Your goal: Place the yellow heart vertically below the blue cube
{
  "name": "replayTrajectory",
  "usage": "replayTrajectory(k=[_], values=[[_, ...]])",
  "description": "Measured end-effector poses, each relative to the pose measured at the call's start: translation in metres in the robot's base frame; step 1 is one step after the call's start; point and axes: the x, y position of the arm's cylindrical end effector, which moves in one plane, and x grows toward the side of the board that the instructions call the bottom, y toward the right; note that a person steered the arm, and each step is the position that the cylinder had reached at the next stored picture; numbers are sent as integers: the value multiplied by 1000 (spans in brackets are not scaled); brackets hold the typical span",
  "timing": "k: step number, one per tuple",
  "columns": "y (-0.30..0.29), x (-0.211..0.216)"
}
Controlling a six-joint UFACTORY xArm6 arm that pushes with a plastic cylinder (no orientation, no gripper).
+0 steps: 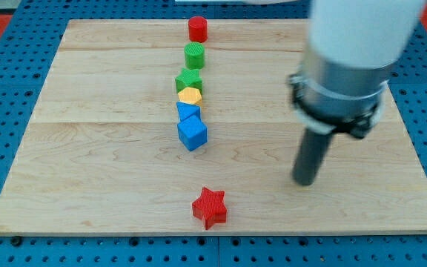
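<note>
Camera view, the only one we have, shows a pale wooden board (pixel 110 185) on a blue pegboard, with a line of blocks running down the frame a little left of centre. From the top: a red cylinder (pixel 197 29), a green cylinder (pixel 194 55), a green block (pixel 188 81) whose shape we cannot quite make out, a yellow block (pixel 190 95), a blue block (pixel 187 111) and the blue cube (pixel 192 133). A red star (pixel 210 207) sits alone near the bottom edge, below the column.

We judge the yellow heart to be hidden behind our arm at the right; the yellow block in the column is a hexagon. It is wedged between the green block above and the blue block just beneath it, apparently touching both, so it now lies above the cube, not below.

Our rod has no jaws and holds nothing; our tip (pixel 305 181) rests on the board at the right of the frame, well apart from every block in view, lower than the cube.

To do this step well, we would leave the column's yellow hexagon alone and push the yellow heart, at the right behind our arm, toward the place below the cube. Then we would ease it in beneath the cube, into the bare stretch above the red star. The risk is knocking the cube itself, which would shift the target.
</note>
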Motion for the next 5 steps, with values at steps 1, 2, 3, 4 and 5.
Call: replayTrajectory(k=[1, 2, 3, 4, 5], values=[[62, -77], [106, -120], [119, -156], [89, -152], [54, -118]])
